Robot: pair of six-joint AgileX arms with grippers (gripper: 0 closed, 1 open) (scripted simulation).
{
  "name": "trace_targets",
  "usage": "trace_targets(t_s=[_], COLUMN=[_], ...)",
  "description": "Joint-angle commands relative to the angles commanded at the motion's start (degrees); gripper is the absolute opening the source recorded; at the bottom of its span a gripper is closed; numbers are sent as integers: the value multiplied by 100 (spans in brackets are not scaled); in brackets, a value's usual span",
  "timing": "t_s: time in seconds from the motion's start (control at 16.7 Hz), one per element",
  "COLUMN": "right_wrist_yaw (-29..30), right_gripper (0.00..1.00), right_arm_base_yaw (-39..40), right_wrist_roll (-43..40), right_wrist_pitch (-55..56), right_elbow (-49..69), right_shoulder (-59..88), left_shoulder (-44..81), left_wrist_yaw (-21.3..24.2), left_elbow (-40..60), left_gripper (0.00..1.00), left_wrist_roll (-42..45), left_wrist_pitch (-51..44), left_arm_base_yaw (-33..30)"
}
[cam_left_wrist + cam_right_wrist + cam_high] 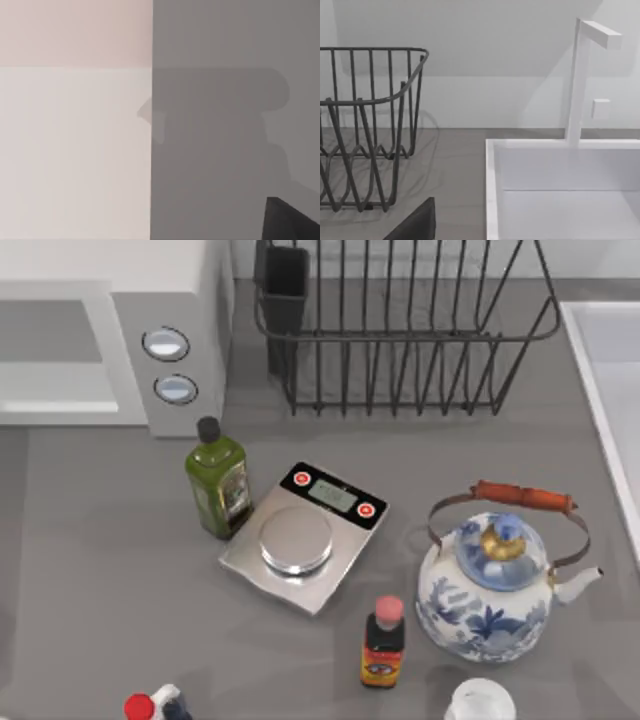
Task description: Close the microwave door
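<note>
Red-capped bottle [383,643] and white cup nearest; microwave door [55,360] open; gripper state can't tell.

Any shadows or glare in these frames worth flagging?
Top view: even light, with faint soft shadows beside the olive oil bottle and teapot, no glare. Left wrist view: a blocky shadow falls on the grey surface. Right wrist view: the dish rack and faucet cast soft shadows on the wall.
</note>
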Motion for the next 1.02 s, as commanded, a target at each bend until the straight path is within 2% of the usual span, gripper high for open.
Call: trace_targets(t_s=[0.3,0.72,1.02], right_wrist_yaw=[0,0,0], right_gripper=[100,100,100], right_arm_base_yaw=[0,0,0], right_wrist_roll=[0,0,0], right_wrist_pitch=[0,0,0], right_elbow=[0,0,0], right_shoulder=[0,0,0], left_shoulder=[-919,-1046,-2215], left_wrist_yaw=[-245,-310,-920], left_elbow=[-1162,-1315,-2302], left_gripper=[0,0,0], left_wrist_roll=[-559,-687,-1712], left_wrist_pitch=[559,622,979], left_arm_base_yaw=[-500,-595,-1713])
